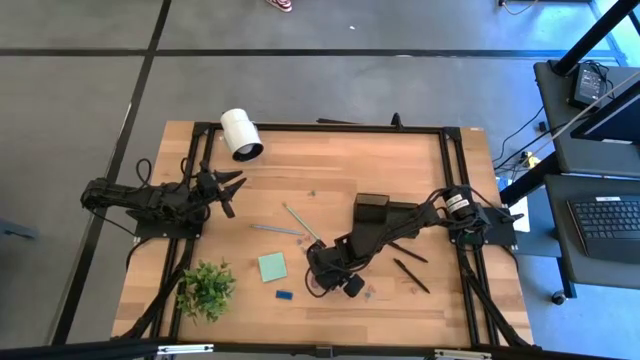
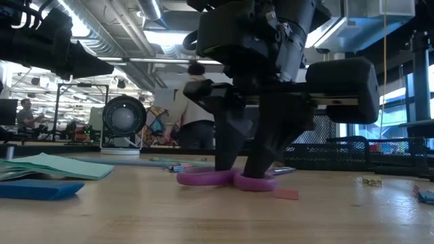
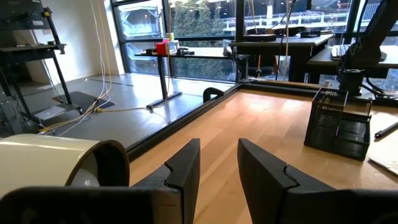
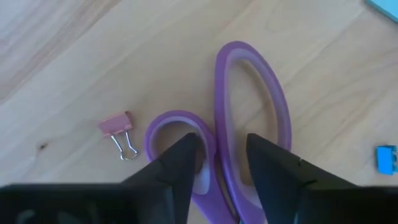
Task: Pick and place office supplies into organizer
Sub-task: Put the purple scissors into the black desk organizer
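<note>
Right gripper (image 4: 217, 165): down at the counter's near middle, its fingers (image 2: 227, 146) set over the handles of the scissors; one finger tip sits inside the smaller loop, the other inside the larger loop, with the bar between the loops in the gap. The fingers are part-way closed around that bar; whether they already pinch it cannot be told.
Scissors (image 4: 249, 93): purple-handled, lying flat on the counter (image 1: 330, 160) under the right gripper, both loops touching the wood in the low view.
Left gripper (image 3: 217, 168): hovering at the counter's left side near the white cylinder, fingers apart with nothing between them.
White cylinder (image 1: 241, 133): a lamp head, held up above its base at the far left corner of the counter.
Organizer (image 3: 339, 121): black mesh box, standing on the counter right of centre, beside the right arm.
Binder clip (image 4: 118, 132): small and pink, lying just beside the smaller scissor loop, not touching it.
Notepad (image 1: 272, 266): light green square, flat on the counter left of the right gripper.
Blue block (image 1: 284, 295): tiny, near the front edge, just below the notepad.
Pens (image 1: 300, 222): two thin grey-green ones lie between notepad and organizer; black ones lie right of the arm.
Potted plant (image 1: 207, 288): green, at the near left corner.
</note>
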Controlling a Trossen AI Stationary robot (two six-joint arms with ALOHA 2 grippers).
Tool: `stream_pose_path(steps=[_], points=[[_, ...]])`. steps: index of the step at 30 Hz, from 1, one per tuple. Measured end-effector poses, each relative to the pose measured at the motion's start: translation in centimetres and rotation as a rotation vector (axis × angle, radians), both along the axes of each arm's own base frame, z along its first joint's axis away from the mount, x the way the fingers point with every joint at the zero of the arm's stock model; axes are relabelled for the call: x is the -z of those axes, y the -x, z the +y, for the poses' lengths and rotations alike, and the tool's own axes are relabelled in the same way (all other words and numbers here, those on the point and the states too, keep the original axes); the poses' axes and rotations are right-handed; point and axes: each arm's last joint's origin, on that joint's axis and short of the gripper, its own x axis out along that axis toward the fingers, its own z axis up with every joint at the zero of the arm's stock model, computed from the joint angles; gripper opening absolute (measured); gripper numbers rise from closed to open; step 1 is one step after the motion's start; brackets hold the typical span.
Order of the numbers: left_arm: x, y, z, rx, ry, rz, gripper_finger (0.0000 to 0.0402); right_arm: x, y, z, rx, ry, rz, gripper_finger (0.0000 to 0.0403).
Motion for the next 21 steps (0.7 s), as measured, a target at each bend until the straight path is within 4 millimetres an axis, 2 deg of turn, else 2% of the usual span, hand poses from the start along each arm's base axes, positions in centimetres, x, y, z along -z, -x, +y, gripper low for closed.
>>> stream_pose_path(steps=[10, 21], points=[[0.0, 0.0, 0.0, 0.0, 0.0, 0.0, 0.01, 0.05, 0.01, -0.01, 0.001, 0.002, 0.001, 0.0078], [0.01, 0.0, 0.0, 0.0, 0.0, 0.0, 0.0099, -0.06, -0.02, -0.08, 0.013, 0.005, -0.004, 0.0078]])
